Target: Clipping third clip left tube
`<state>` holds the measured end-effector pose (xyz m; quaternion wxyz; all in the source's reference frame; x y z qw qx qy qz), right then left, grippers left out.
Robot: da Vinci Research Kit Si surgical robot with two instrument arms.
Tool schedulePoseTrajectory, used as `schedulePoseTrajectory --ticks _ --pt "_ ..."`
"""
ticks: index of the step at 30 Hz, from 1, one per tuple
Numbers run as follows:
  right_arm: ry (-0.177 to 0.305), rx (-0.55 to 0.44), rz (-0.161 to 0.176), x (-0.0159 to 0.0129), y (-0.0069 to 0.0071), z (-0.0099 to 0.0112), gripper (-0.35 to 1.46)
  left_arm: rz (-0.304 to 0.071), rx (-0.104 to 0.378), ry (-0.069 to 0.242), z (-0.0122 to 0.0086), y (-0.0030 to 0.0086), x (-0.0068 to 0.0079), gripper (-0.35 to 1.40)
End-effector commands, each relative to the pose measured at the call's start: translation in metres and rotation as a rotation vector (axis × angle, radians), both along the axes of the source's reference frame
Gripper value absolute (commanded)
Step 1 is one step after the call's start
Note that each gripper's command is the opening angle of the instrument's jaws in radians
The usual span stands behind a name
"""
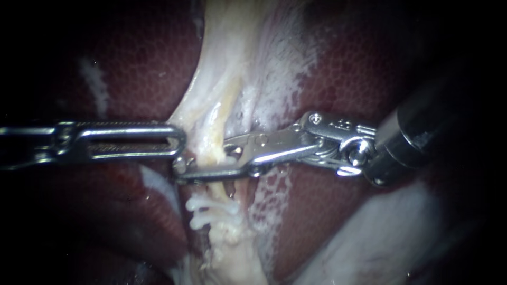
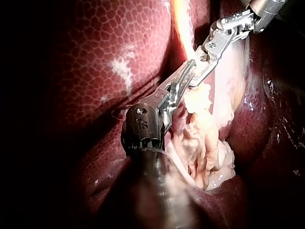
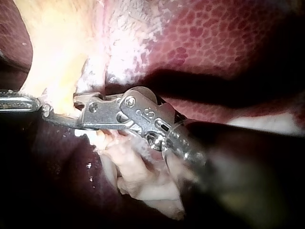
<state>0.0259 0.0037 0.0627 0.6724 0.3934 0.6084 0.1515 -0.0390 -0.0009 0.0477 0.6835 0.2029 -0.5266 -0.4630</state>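
Our slim steel right instrument (image 1: 203, 159) has its jaws spread astride the pale yellowish tube (image 1: 215, 113), seemingly not biting yet, so if we close skewed the clip could sit crooked or slip.

Left instrument (image 1: 177, 141) level; right instrument (image 1: 205, 157) angled down, its end effector parted

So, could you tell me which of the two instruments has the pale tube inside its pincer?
The right instrument: its open pincer straddles the pale tube, while the left instrument, the one with the slotted tip, ends beside the tube.
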Motion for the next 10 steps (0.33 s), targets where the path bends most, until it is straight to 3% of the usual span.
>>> schedulePoseTrajectory --ticks 1,10 --pt "0.001 0.000 0.000 0.0000 0.0000 0.0000 -0.35 0.000 0.000 0.000 0.0000 0.0000 0.0000 -0.35" --pt "-0.003 0.009 -0.001 0.0001 -0.0003 0.0002 -0.35 0.000 0.000 0.000 0.0002 0.0000 0.0000 -0.35"
